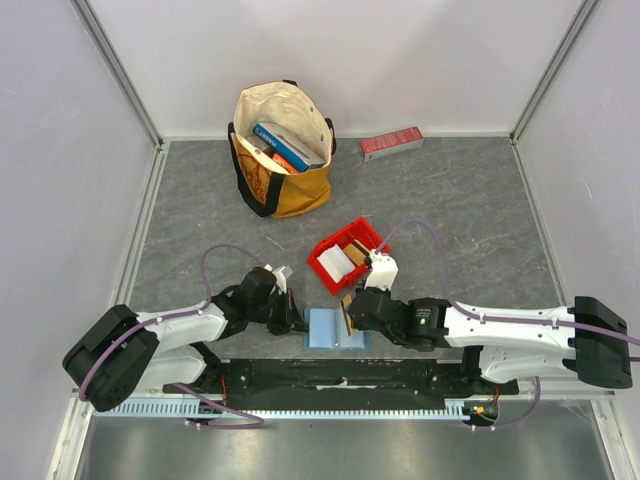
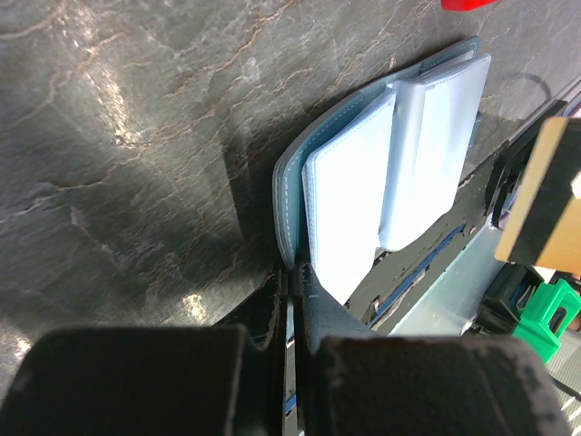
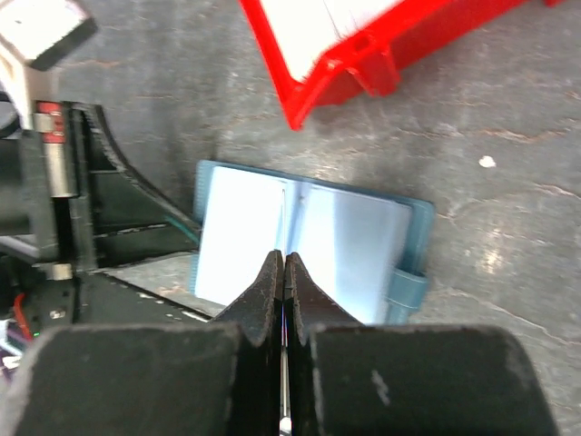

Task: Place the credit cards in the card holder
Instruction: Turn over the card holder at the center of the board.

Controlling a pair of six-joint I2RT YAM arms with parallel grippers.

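The top external camera was fixed above and behind the arm bases. It looked steeply down from a distance and took in the whole table. The left wrist camera looked forward past the left gripper, close to the table surface. It faced the open card holder from one end. The right wrist camera looked down past the right gripper from close above the same card holder, with the red bin beyond it. All three views shared the card holder and the red bin.
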